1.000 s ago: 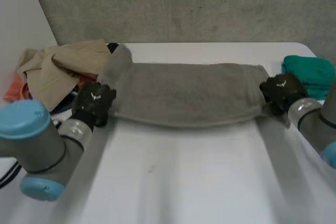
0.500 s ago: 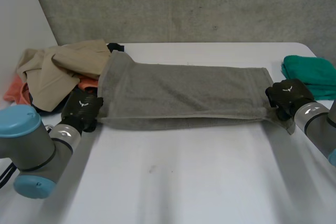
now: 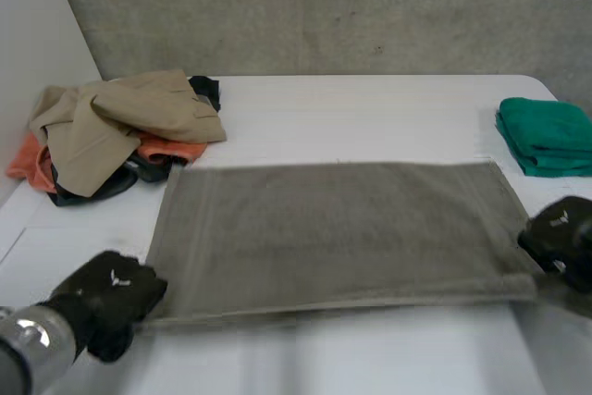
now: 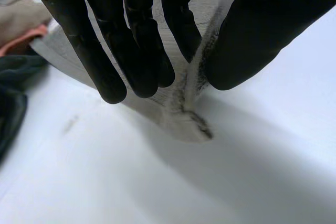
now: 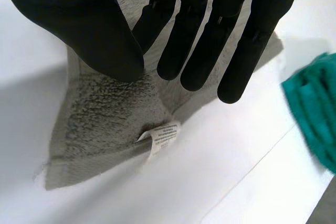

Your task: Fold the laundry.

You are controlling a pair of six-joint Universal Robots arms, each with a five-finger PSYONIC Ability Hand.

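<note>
Head view: one grey towel is spread on the table, its two near corners pinched, one by the left hand, one by the right hand. One folded green cloth is seen beside.

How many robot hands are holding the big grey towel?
2. The left hand pinches the grey terry towel at its near left corner. The right hand pinches the near right corner, beside the small white label. Neither is hidden.
</note>
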